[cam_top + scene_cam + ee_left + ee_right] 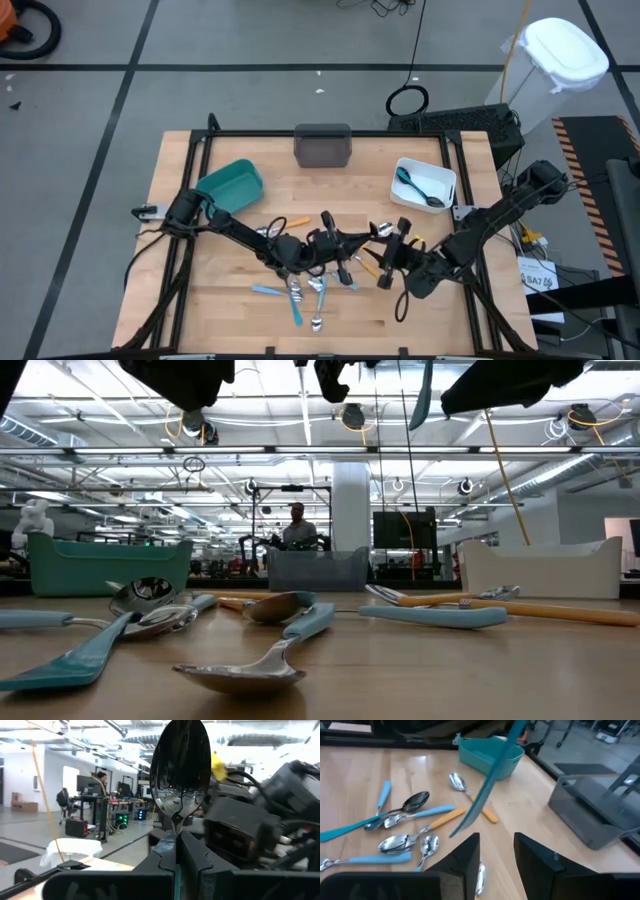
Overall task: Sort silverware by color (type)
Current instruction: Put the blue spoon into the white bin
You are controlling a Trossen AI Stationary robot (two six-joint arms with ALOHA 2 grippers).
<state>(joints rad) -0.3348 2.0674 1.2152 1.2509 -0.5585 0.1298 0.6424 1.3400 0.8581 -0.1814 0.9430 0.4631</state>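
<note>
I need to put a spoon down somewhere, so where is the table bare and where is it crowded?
Bare wood lies along the table's front left corner, and between the teal bin and grey bin. The middle is crowded: scattered cutlery, with both arms meeting above it.

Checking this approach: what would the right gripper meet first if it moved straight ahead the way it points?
Most likely the hanging blue handle, right ahead of the right gripper; how far off is unclear.
</note>
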